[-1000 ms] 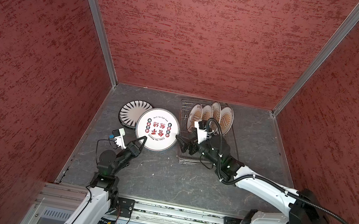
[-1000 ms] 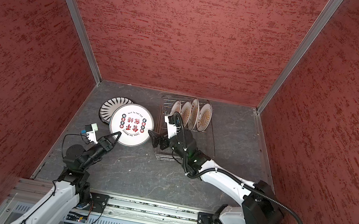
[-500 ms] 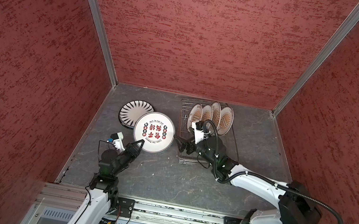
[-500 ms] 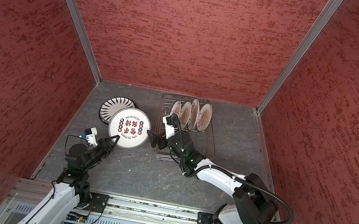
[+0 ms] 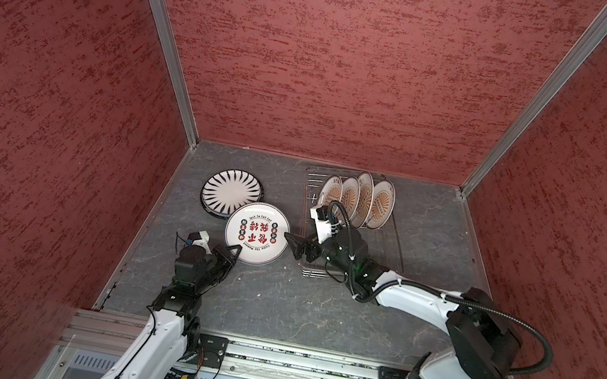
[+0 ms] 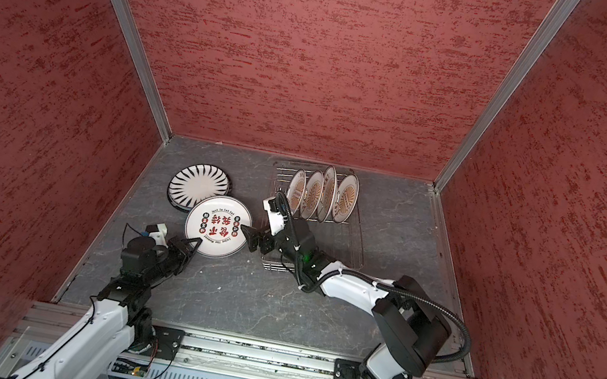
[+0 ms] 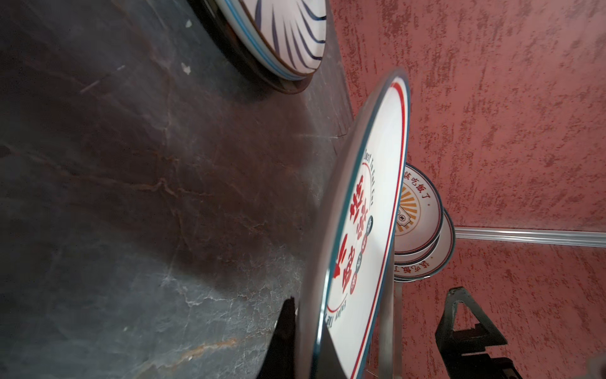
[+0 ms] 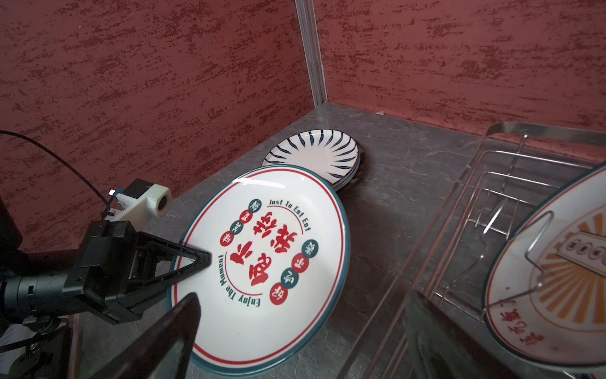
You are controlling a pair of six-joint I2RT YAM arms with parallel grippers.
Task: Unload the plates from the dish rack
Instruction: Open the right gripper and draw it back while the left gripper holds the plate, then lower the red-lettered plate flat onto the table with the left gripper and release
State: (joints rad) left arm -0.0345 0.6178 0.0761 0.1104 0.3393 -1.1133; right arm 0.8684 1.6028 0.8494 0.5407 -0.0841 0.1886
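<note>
The left gripper (image 5: 236, 249) was closed on the near rim of the red-character plate (image 5: 257, 233), one finger above the rim and one below. The plate was tilted over the desk (image 5: 294, 303), and its shadow fell on the dark surface beneath. The right gripper (image 5: 293, 244) stood with its jaws spread wide, just beside the same plate's rim on the rack side and gripping nothing. A black-striped plate (image 5: 232, 191) lay flat on top of a dark-rimmed one near the left wall, just beyond the held plate. Whether the two touched could not be told. Four orange sunburst plates (image 5: 358, 204) stood upright between the prongs at the far end of the dish rack (image 5: 394, 249). The near part of the rack showed only bare wire.
</note>
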